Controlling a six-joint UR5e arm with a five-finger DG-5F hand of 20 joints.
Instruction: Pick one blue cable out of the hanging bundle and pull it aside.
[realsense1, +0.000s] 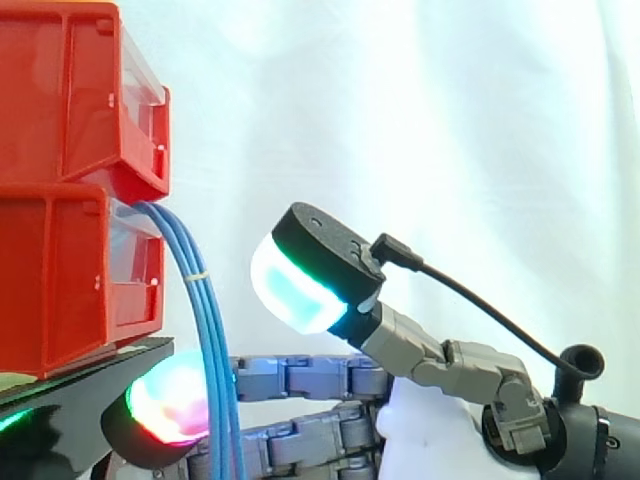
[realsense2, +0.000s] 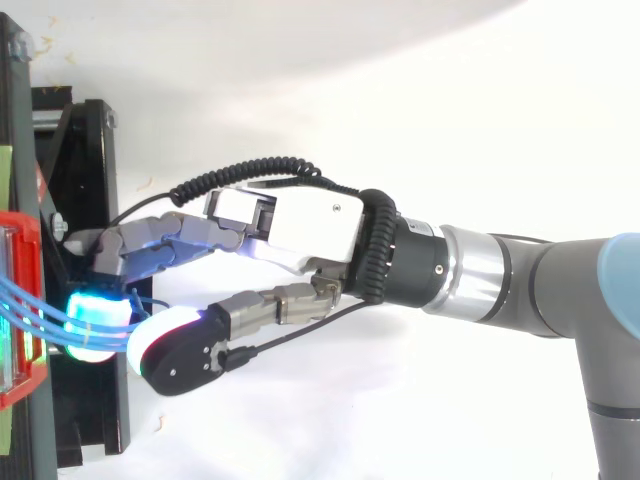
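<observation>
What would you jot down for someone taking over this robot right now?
Hand: open, fingers straight, reaching past the blue cables; thumb raised clear of them.
Cables: hang as one bundle from between the red bins on the black stand.
Done: hand is at the bundle.
Left: grip one cable, pull it aside.

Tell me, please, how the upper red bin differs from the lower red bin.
The upper bin is stacked on the lower bin, which rests on the black stand. Blue cables hang from the lower bin's front; none from the upper bin. Both are red with clear fronts.
</observation>
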